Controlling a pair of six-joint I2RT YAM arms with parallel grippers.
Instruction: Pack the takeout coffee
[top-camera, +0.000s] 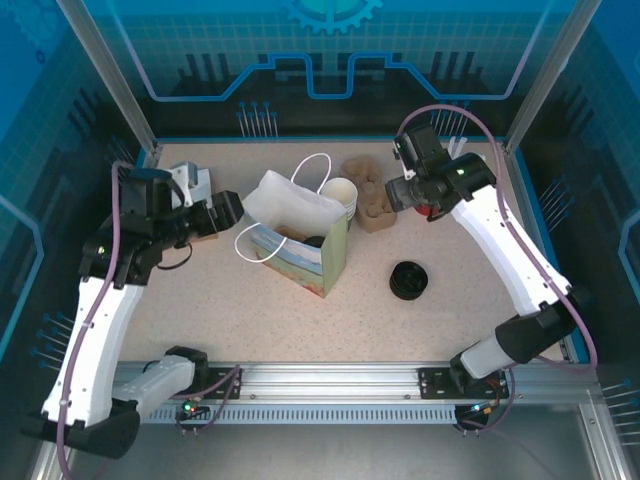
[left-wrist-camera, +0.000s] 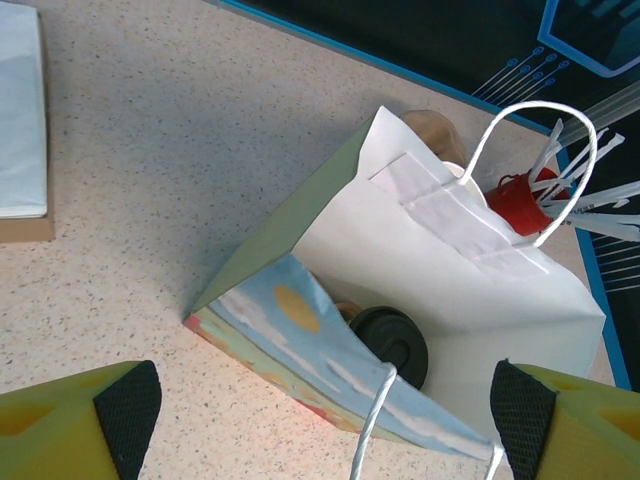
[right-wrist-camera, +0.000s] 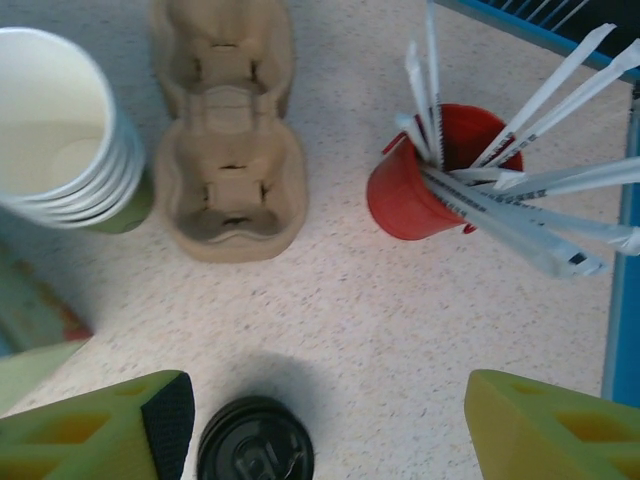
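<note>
Takeout coffee (left-wrist-camera: 392, 340) is inside the paper bag (left-wrist-camera: 460, 270), its black lid showing at lower centre of the left wrist view. It lies just above and between the left gripper (left-wrist-camera: 324, 418) fingers, which are spread wide and not touching it. In the top view the bag is mid-frame, with that claw just left of it. Right gripper (right-wrist-camera: 330, 425) is also spread and empty, upper right in the top view, near the lid stack (right-wrist-camera: 255, 442) and red straw cup (right-wrist-camera: 415, 195).
</note>
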